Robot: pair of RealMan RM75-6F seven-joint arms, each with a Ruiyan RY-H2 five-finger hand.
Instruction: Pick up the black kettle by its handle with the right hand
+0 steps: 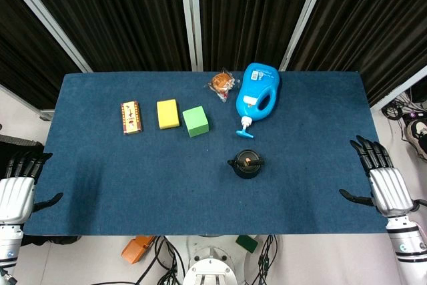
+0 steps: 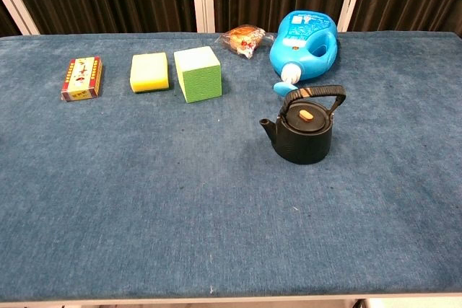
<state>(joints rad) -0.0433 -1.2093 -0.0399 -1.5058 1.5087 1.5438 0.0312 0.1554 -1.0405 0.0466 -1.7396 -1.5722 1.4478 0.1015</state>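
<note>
The black kettle [image 1: 246, 163] [image 2: 304, 130] stands upright right of the table's middle, its arched handle [image 2: 313, 94] up over the lid and its spout toward the left. My right hand [image 1: 379, 176] hangs open off the table's right edge, well to the right of the kettle, fingers spread. Off the left edge my left hand [image 1: 19, 181] is open too. Neither hand shows in the chest view.
A blue detergent bottle [image 1: 259, 93] [image 2: 307, 48] lies just behind the kettle. Beside it is a wrapped snack [image 1: 221, 83]. A green cube [image 1: 195, 121], a yellow sponge [image 1: 167, 113] and a small patterned box [image 1: 131, 117] sit in a row at the left. Blue cloth covers the table [image 1: 133, 178].
</note>
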